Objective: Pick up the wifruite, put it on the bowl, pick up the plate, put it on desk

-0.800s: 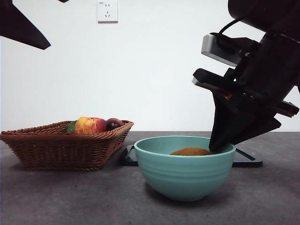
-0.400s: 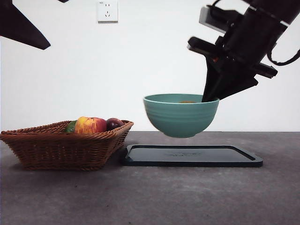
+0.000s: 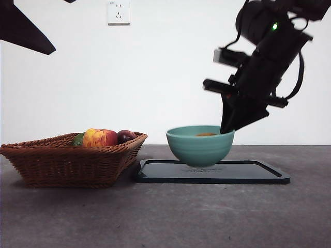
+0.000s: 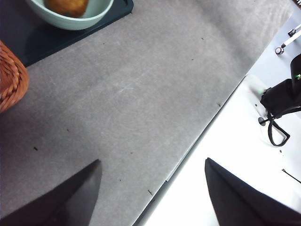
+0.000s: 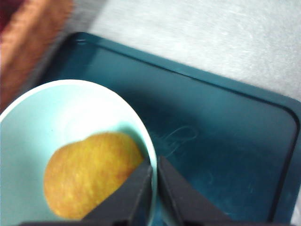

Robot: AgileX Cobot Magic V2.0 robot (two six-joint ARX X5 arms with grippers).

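The teal bowl (image 3: 200, 147) sits on or just above the dark tray (image 3: 248, 170), to the right of the basket. The orange-brown wifruite (image 3: 206, 134) lies inside it. My right gripper (image 3: 227, 126) comes down from the upper right and is shut on the bowl's right rim. In the right wrist view the gripper (image 5: 154, 162) has one jaw inside and one outside the bowl (image 5: 61, 117), beside the wifruite (image 5: 91, 174). My left gripper (image 4: 153, 162) is open and empty, high over the desk (image 4: 141, 94), away from the bowl (image 4: 94, 14).
A woven basket (image 3: 67, 160) stands at the left with a red-yellow apple (image 3: 98, 138) and a dark purple fruit (image 3: 125, 136). The tray (image 5: 211, 155) is flat with a low rim. The waiting left arm shows as a black tip (image 3: 26, 31) at top left.
The right gripper lifted the bowl with the wifruite off the near desk, carried it up and back, and is now lowering it onto the tray.
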